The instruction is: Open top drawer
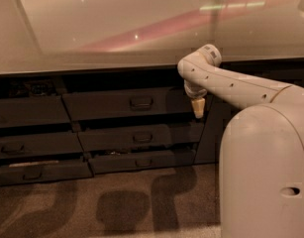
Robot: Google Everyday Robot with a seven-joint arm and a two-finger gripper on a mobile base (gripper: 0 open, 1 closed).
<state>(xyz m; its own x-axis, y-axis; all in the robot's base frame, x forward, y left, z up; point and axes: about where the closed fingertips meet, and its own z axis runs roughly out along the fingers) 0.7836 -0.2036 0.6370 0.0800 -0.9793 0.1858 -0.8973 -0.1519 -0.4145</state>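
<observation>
The top drawer (126, 105) is a wide dark grey front just under the counter, with a small dark loop handle (141, 102) at its centre. It stands slightly out from the cabinet, with a dark gap above it. My gripper (198, 108) hangs on the white arm (230, 86) and points down in front of the drawer's right end, to the right of the handle and apart from it.
A pale counter top (117, 29) runs above the drawers. Two shallower drawer fronts (141, 137) (139, 161) lie below the top one, and another stack of drawers (27, 133) stands at the left. The robot's body (265, 172) fills the lower right. Brown floor (117, 207) lies in front.
</observation>
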